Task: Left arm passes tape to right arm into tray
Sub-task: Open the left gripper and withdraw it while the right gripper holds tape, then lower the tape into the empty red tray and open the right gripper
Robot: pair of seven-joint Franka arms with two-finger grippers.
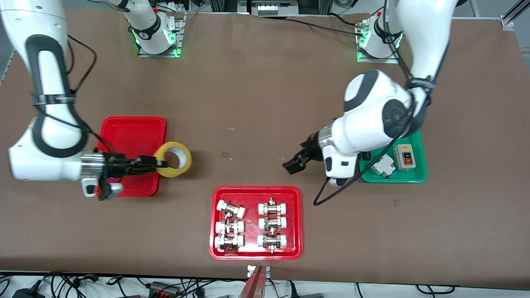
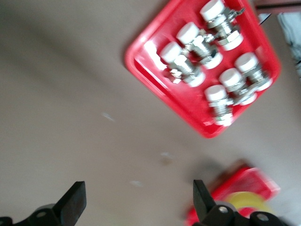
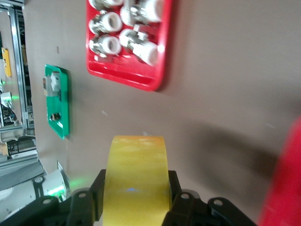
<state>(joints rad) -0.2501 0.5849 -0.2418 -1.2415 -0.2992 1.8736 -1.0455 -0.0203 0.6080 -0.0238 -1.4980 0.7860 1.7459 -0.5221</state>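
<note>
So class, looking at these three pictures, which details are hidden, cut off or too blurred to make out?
- Front view: the right tool covers part of the tape, and its arm covers part of the plain red tray.
- Right wrist view: the tape shows edge-on and its core is hidden.
- Left wrist view: the left tool is cut off by the edge, and the fittings are blurred.
</note>
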